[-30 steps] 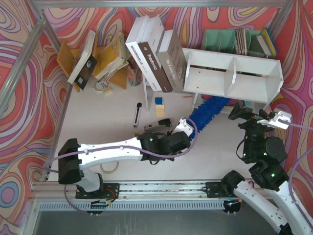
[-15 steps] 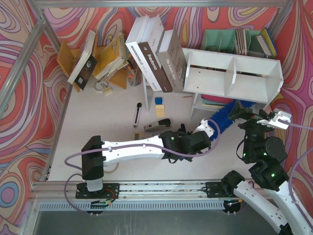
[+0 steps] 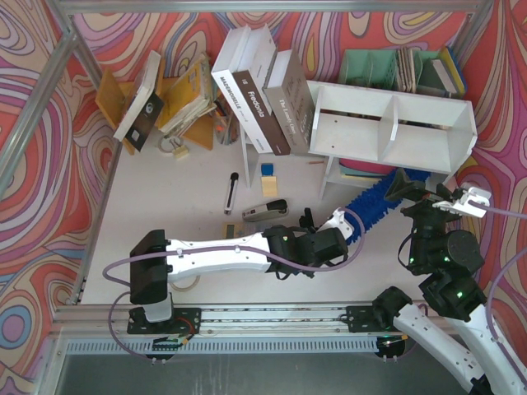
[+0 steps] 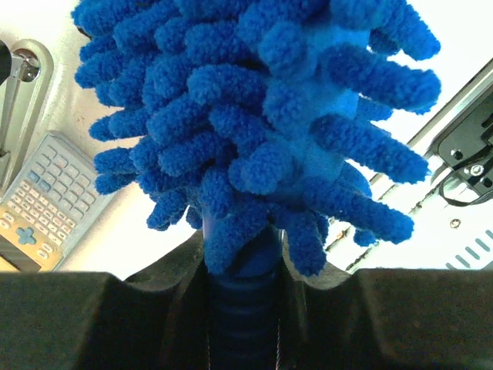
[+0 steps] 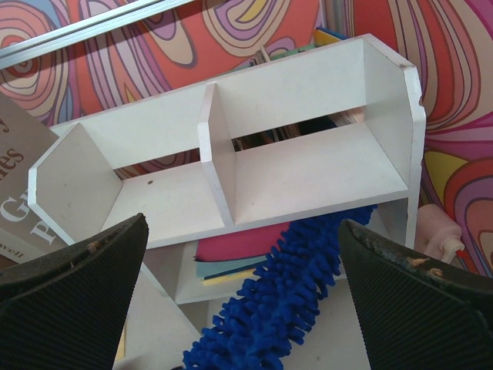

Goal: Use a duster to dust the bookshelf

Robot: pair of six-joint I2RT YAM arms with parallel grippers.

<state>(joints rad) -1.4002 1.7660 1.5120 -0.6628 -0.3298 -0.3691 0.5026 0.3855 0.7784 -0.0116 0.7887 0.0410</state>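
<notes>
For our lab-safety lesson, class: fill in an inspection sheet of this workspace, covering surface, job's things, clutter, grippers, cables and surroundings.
Surface: white table, items scattered left and centre.
Job's things: white bookshelf standing back right; blue duster head reaching under its right compartment.
Clutter: leaning books, stapler, calculator, teal file organiser behind the shelf.
Grippers: left gripper, jaws shut on the duster handle; right gripper, jaws open, empty, facing the shelf.
Cables: purple cable looped along the left arm.
Surroundings: swirl-patterned walls, metal frame.
</notes>
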